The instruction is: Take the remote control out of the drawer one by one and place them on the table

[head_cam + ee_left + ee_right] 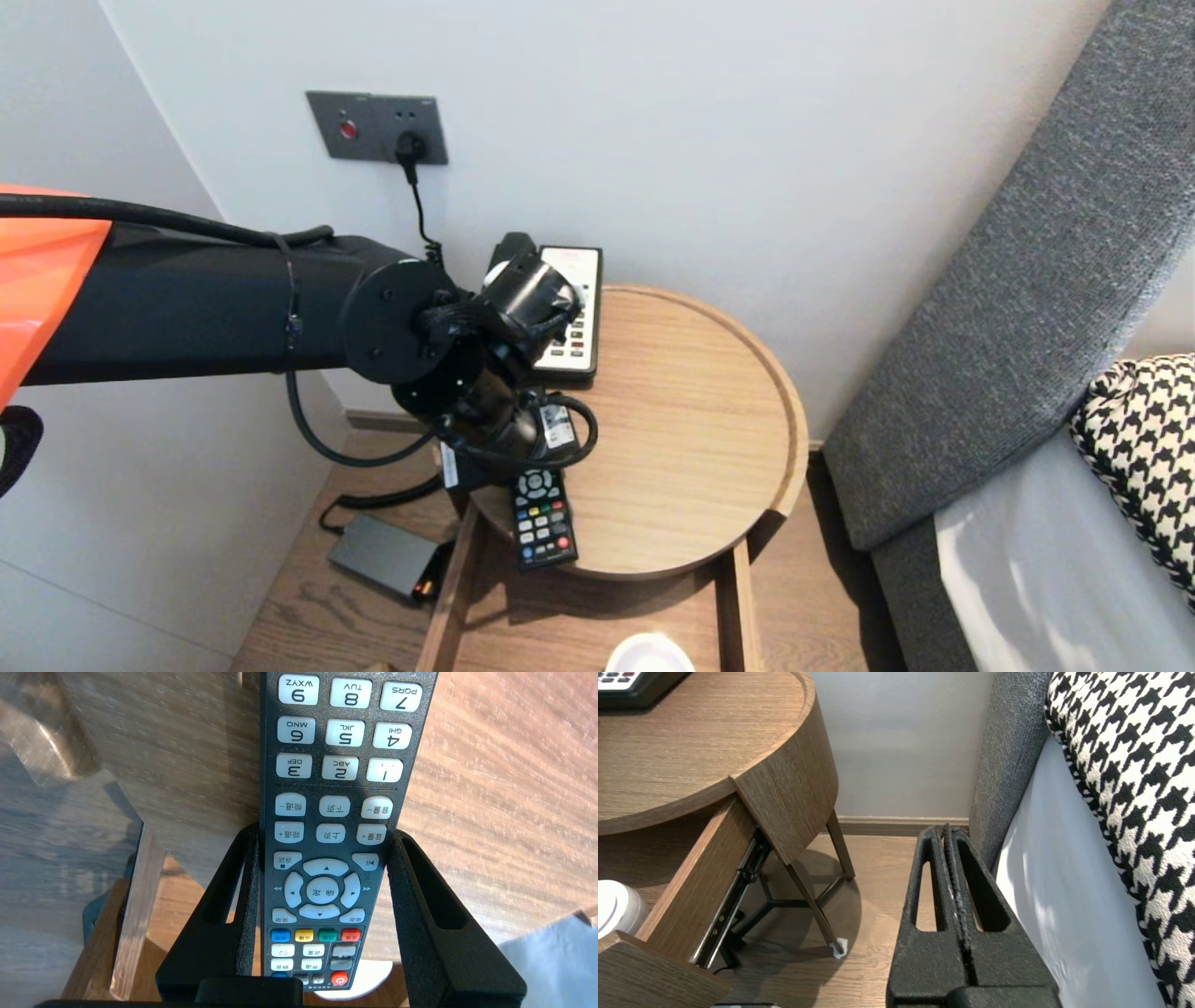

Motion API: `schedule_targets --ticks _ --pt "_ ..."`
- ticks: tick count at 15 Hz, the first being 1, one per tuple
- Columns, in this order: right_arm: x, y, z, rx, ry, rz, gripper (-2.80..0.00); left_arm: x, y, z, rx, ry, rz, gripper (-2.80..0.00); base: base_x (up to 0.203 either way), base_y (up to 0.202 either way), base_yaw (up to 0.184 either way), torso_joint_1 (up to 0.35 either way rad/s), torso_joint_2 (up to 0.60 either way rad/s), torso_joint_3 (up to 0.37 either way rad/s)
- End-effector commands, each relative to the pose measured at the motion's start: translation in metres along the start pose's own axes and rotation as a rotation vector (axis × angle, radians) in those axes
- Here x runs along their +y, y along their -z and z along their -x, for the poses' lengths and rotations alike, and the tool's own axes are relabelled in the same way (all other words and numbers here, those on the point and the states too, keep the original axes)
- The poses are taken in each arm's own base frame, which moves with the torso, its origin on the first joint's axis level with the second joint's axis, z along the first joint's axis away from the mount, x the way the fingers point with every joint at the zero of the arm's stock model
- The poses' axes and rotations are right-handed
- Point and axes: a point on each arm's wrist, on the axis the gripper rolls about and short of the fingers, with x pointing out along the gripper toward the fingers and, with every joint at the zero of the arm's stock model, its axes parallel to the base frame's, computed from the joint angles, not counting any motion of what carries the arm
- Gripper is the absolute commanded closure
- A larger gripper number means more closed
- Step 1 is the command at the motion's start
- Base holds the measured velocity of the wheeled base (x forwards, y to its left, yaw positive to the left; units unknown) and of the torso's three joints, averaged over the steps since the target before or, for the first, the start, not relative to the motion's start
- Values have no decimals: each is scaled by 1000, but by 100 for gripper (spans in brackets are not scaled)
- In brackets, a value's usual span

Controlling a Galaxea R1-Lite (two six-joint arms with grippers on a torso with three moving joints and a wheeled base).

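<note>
Starting nearest to me, the open drawer (733, 607) holds a white cup (649, 655). Just beyond it, my left gripper (323, 830) pinches the black remote control (544, 521) by its two long sides. The fingers (420, 905) are spread only as wide as its body and touch it. The remote is level, buttons up, at the near left rim of the round table (691, 401). My right gripper (946, 830) hangs low between this table and the bed (1064, 896), fingers pressed together on nothing. Farther back a telephone (574, 308) stands on the table, and behind it is a wall socket (378, 126).
</note>
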Motion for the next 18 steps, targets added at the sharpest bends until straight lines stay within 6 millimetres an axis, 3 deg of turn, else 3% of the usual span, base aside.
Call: schedule_targets --ticks 1,9,18 --pt "0 7 -2 26 0 0 0 -1 -2 -2 -16 -13 6 0 0 0 0 0 0 0" --pt "0 7 -2 26 0 0 0 -7 -7 9 -63 -53 -26 0 0 0 0 0 0 0" --pt "0 7 -2 26 0 0 0 -10 -2 -5 -42 -74 -37 0 0 0 0 0 0 0"
